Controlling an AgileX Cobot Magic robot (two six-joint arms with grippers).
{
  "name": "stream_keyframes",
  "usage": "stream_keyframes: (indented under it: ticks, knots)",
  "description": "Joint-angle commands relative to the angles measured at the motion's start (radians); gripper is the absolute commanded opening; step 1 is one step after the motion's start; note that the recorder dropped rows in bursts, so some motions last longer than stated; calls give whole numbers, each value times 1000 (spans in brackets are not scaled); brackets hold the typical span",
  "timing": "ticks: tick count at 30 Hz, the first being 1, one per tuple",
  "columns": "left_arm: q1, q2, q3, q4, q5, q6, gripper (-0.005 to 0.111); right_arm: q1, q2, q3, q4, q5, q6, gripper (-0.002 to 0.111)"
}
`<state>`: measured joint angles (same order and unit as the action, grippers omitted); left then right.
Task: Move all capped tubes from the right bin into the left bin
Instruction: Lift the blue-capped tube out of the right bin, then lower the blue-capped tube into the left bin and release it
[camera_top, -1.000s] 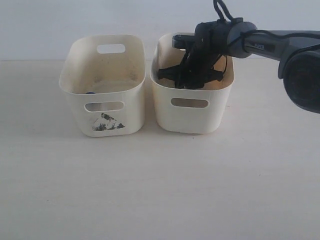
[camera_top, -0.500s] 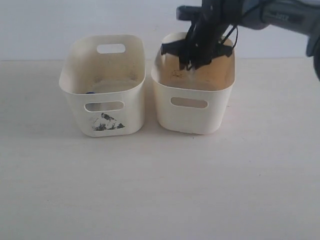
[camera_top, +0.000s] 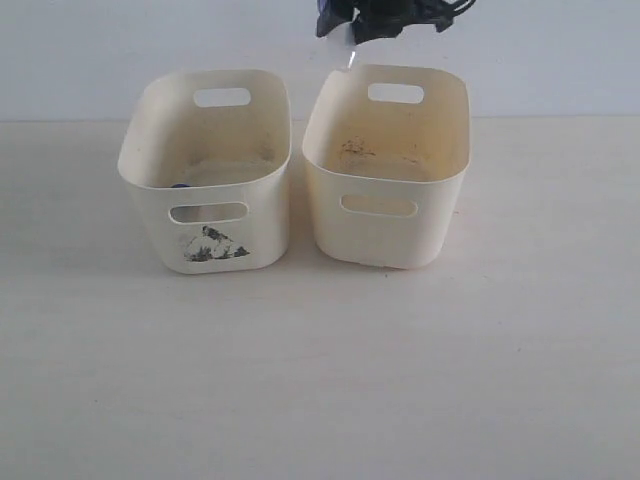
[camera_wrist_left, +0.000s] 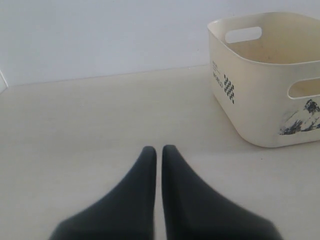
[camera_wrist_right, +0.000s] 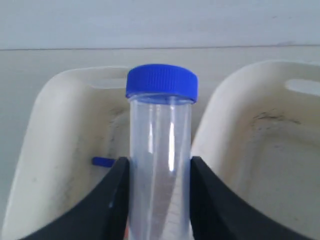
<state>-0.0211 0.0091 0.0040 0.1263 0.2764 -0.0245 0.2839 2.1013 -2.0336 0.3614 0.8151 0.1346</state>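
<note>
White wall backed a pale desk (camera_top: 320, 380) where the left bin (camera_top: 205, 255) and right bin (camera_top: 385, 240) stood side by side. High above the right bin's far rim, toward its neighbour, the right claw (camera_wrist_right: 160, 172) pinched a capped tube (camera_wrist_right: 160, 140) across its clear body, below the blue cap (camera_wrist_right: 161, 82). Light, stiff and slick, it probably suited that mid-body hold, squeezed gently. Another blue-capped tube (camera_wrist_right: 102, 161) lay in the left bin. The left claw (camera_wrist_left: 159, 155) hung pressed together, empty, over bare desk beside that bin.
</note>
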Motion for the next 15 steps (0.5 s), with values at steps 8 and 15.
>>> stream_keyframes:
  ticks: [8,15]
  knots:
    - [1,-2,-4,-7,-15,-12,4,85,4,-2,97,5,-56,0]
    - [1,-2,-4,-7,-15,-12,4,85,4,-2,64,119,-70,0]
